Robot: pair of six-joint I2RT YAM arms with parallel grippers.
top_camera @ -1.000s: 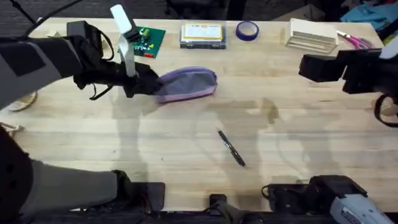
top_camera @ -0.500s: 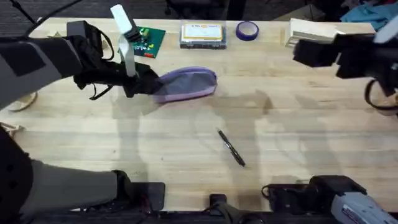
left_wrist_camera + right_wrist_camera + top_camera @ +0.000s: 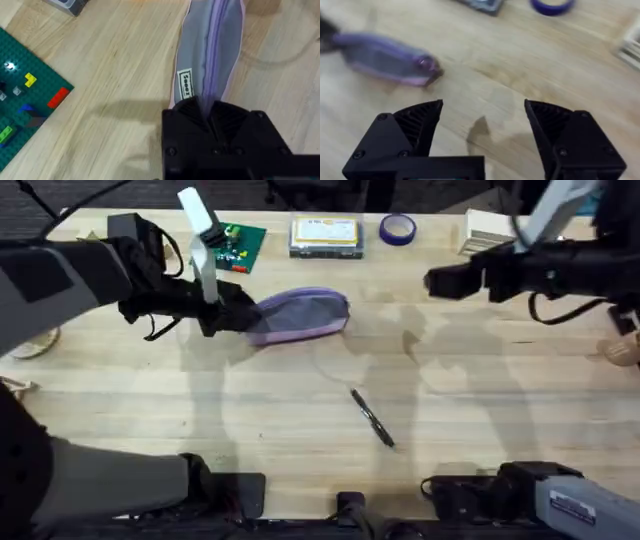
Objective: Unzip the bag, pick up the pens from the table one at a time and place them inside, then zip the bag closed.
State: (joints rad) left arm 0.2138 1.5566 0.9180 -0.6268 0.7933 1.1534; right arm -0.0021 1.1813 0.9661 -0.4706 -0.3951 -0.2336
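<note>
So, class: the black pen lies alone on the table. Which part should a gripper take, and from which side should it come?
Probably mid-barrel, from straight above. The pen lies flat on the table, running diagonally, with bare wood all round. The fingers should close across its slim width, turned square to that diagonal. The open right gripper is the free one; the left gripper is shut on the bag.

Green board [image 3: 234,246], clear box [image 3: 325,236], purple tape roll [image 3: 397,227]

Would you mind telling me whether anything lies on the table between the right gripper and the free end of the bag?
Nothing visible does. The right gripper hangs open over bare table, and the wood from it to the bag holds no object; the pen lies nearer the bases, off that line.
</note>
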